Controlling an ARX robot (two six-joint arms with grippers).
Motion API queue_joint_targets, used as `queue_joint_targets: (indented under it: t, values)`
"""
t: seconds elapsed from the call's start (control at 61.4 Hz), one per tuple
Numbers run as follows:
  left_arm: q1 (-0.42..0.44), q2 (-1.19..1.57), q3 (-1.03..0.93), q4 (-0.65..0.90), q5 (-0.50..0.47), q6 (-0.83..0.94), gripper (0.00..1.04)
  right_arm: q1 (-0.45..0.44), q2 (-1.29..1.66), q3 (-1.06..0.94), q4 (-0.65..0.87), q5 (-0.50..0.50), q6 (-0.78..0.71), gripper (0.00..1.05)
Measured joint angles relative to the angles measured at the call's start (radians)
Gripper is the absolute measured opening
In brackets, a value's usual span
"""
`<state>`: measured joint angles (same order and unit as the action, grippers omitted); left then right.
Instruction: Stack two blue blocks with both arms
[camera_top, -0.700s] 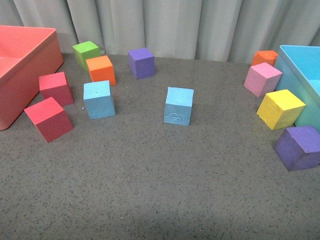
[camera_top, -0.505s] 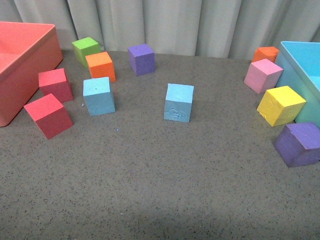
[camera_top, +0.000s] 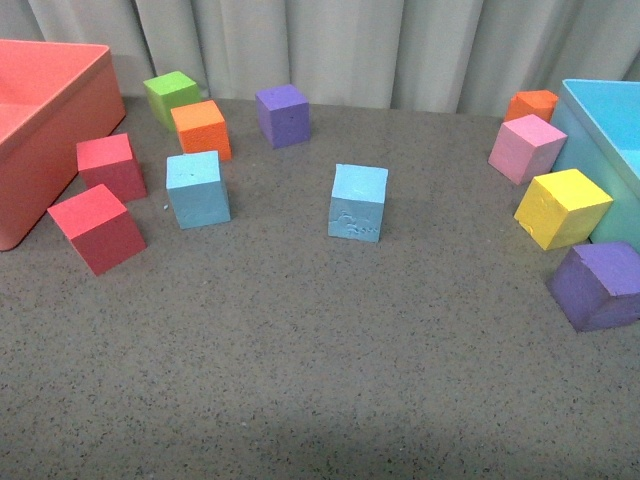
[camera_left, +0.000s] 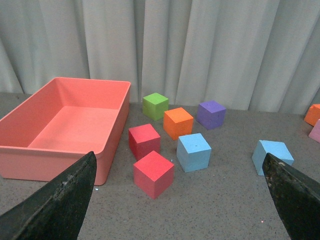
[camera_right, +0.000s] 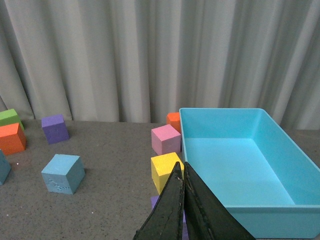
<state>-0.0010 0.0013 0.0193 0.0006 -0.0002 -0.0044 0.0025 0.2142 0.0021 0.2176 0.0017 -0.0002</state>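
Two sky-blue blocks stand apart on the grey table. One (camera_top: 197, 188) is left of centre beside the red cubes. The other (camera_top: 357, 202), with a scuffed front face, stands near the middle. Neither arm shows in the front view. My left gripper (camera_left: 180, 200) is open and empty, above the table. The plain blue block (camera_left: 193, 152) lies ahead between its fingers (camera_left: 60, 200) and the scuffed one (camera_left: 272, 156) is near the other finger. My right gripper (camera_right: 181, 169) is shut and empty, over the yellow cube. The scuffed block (camera_right: 62, 173) is well off to its side.
A red bin (camera_top: 40, 130) stands at the left and a light-blue bin (camera_top: 605, 140) at the right. Two red cubes (camera_top: 98, 227), a green (camera_top: 170, 95), orange (camera_top: 201, 130) and purple cube (camera_top: 282, 114) are at the back left. Pink (camera_top: 526, 148), yellow (camera_top: 561, 207) and purple (camera_top: 598, 284) cubes are near the blue bin.
Everything sits a little higher in the front view than before, as if the camera tilted. No block has moved relative to the others.
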Motion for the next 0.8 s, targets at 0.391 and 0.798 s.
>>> queue_joint_targets:
  t: [0.391, 0.798]
  values:
    - [0.000, 0.000, 0.000, 0.000, 0.000, 0.000, 0.98, 0.000, -0.209, 0.001, -0.216, -0.003, 0.000, 0.01]
    - [0.000, 0.000, 0.000, 0.000, 0.000, 0.000, 0.98, 0.000, -0.210, 0.001, -0.216, -0.003, 0.000, 0.65]
